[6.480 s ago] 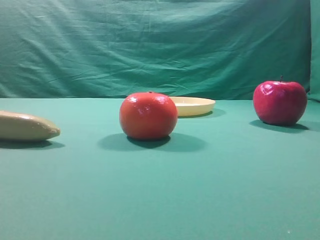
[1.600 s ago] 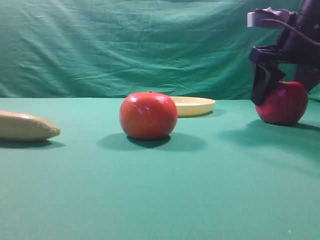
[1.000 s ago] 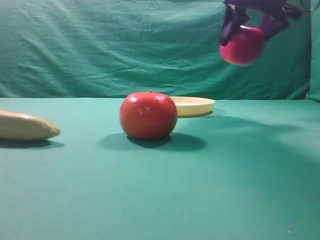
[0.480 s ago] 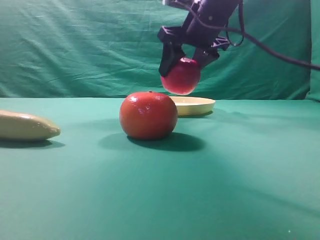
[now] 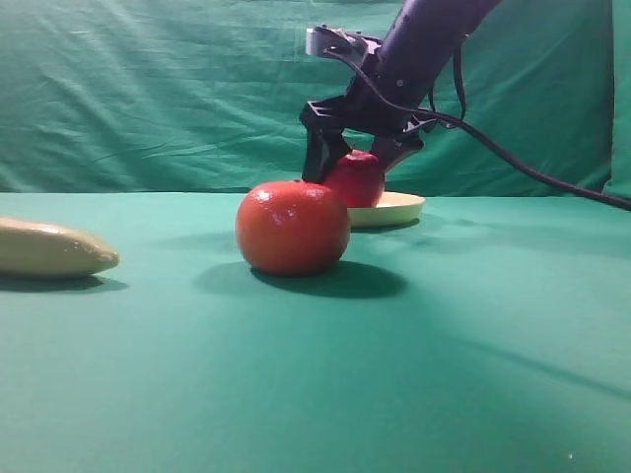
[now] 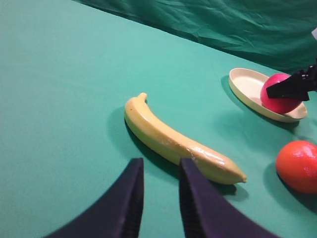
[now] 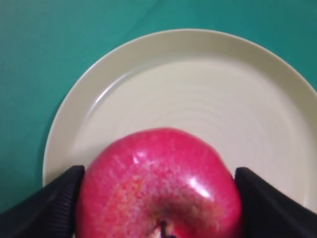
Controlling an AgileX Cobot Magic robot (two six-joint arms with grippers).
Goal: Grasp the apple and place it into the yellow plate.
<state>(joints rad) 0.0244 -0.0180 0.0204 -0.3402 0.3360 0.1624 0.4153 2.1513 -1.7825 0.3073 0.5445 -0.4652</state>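
Left wrist view first: at the bottom edge the left end effector [image 6: 156,198] hangs with fingers nearly together, pinching nothing, just above the green surface [image 6: 59,89]. Beyond it lies the banana [image 6: 181,140], mid-frame, with the orange-red fruit [image 6: 297,165] at right. Farther back, upper right, the right end effector [image 5: 357,166] clamps the apple [image 5: 355,180] on both sides, low over the yellow plate [image 7: 208,94]; contact with the plate can't be told.
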